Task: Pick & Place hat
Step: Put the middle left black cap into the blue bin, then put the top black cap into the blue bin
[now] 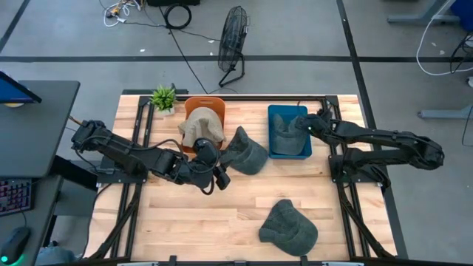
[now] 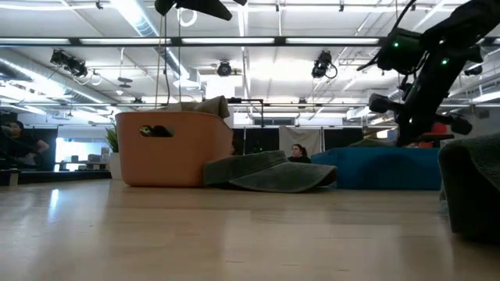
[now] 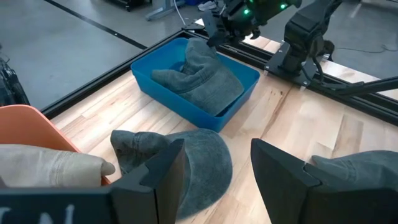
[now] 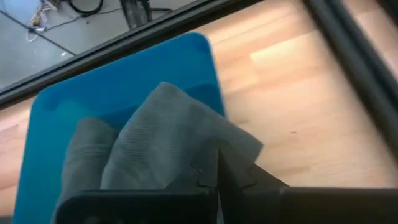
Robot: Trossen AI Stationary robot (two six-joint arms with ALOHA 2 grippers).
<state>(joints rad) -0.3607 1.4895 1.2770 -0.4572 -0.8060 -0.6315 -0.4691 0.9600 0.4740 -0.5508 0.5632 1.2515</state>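
A grey hat (image 1: 284, 131) sits in the blue bin (image 1: 275, 111), and my right gripper (image 1: 301, 124) is shut on its raised edge. A second grey-green hat (image 1: 247, 153) lies flat on the table between the blue bin and the orange bin (image 1: 194, 105). My left gripper (image 3: 221, 180) hovers open just near of that hat, fingers either side of its brim (image 3: 205, 168) and above it. A beige hat (image 1: 199, 125) fills the orange bin. A third grey hat (image 1: 288, 225) lies near the table's near edge. My right gripper pinches the grey hat's upturned edge (image 4: 205, 155) between its two shut fingers, slanting down from the table's right. That edge stands up (image 3: 200, 50), while the rest of the hat rests in the blue bin.
A small potted plant (image 1: 163, 97) stands at the far left corner beside the orange bin. Dark frame rails (image 1: 347, 192) run along the table's sides. Bare wood (image 1: 192, 222) lies toward the near left. A fan (image 1: 231, 44) stands on the floor beyond the far edge.
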